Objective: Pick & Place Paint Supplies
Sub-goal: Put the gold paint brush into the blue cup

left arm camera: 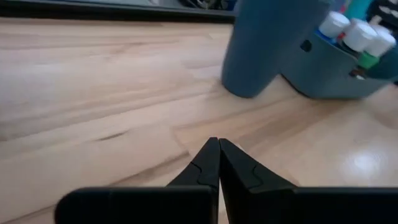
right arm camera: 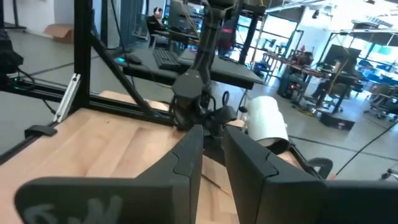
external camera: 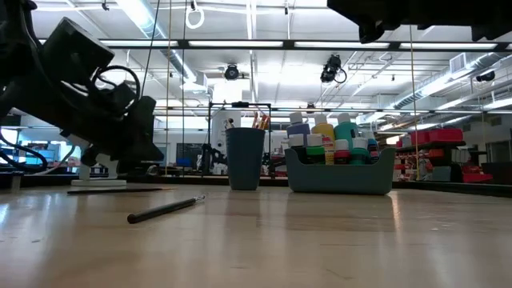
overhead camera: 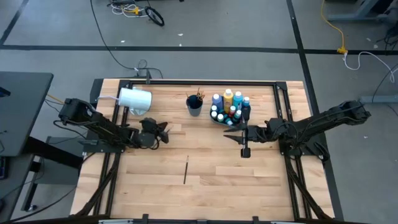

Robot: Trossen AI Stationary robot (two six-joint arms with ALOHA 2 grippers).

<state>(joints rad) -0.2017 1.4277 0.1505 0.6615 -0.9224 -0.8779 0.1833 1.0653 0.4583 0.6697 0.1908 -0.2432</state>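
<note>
A thin dark paintbrush lies flat on the wooden table, near the middle. At the far side a dark blue cup holds several brushes. Next to it, a blue-grey caddy holds several white-capped paint bottles. My left gripper hovers left of centre, shut and holding nothing, pointing toward the cup. My right gripper hangs in front of the caddy, fingers slightly apart with nothing between them.
A large white cylinder lies on its side at the far left of the table. A black frame borders the tabletop. Bare wood spreads around the lone paintbrush toward the near edge.
</note>
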